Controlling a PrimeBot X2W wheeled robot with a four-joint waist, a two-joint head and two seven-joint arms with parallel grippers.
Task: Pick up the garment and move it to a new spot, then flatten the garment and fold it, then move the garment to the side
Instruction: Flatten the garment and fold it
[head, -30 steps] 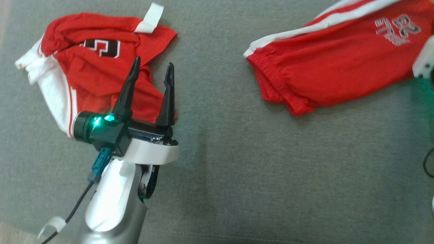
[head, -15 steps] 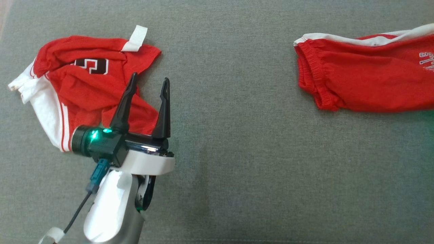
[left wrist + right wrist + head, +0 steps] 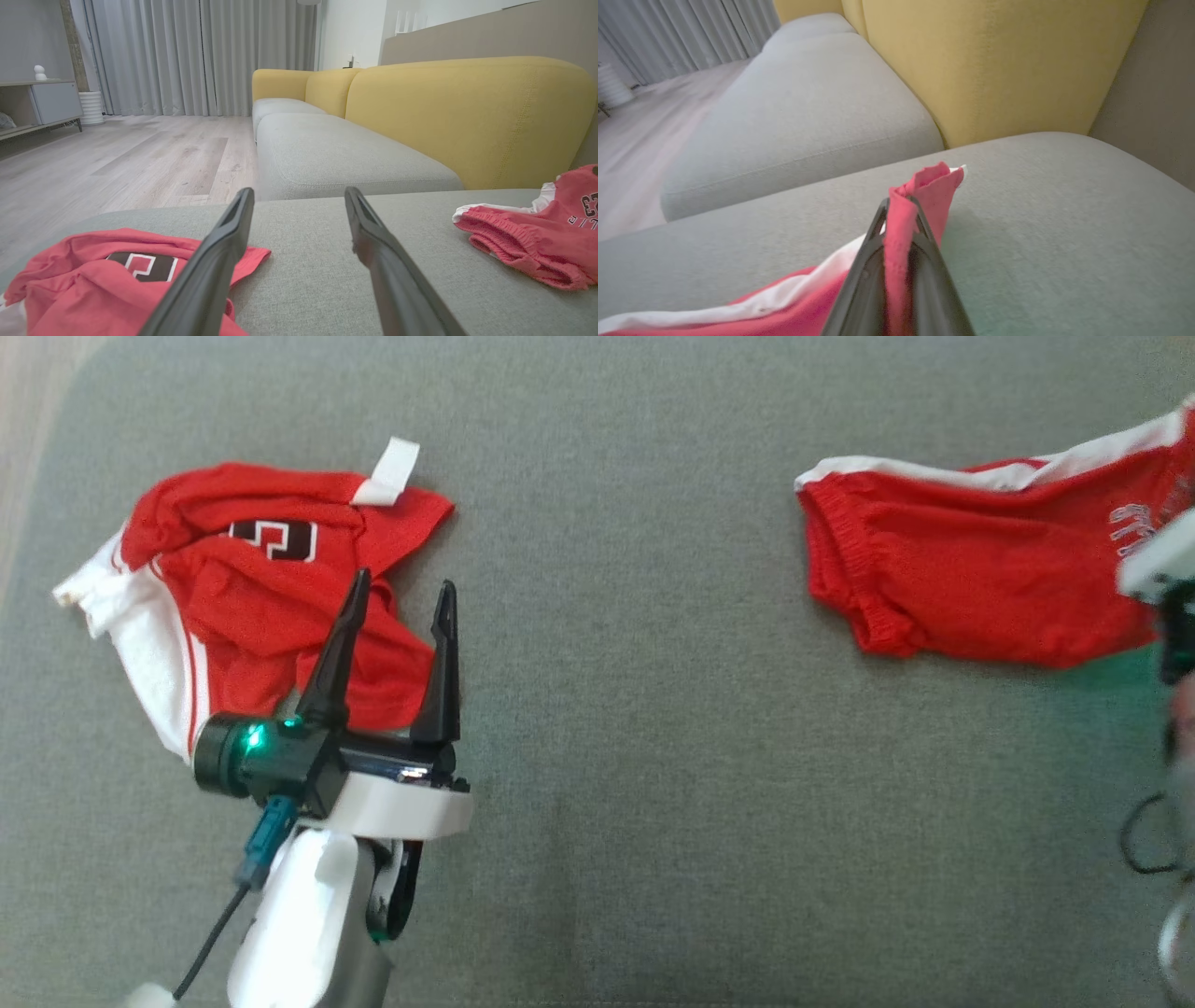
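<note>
A: What's the garment?
B: It's red shorts (image 3: 943, 579), white side stripe, grey lettering, rumpled, lying on the cushion (image 3: 653, 756).
A: Where?
B: One edge is bunched upright, clamped in the right pincer (image 3: 899, 205). The rest trails away, elastic-gathered end farthest.

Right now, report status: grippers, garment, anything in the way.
Right gripper shut on edge of red shorts. Left gripper open, over crumpled jersey. Shorts on grey cushion, jersey well apart to the left.
</note>
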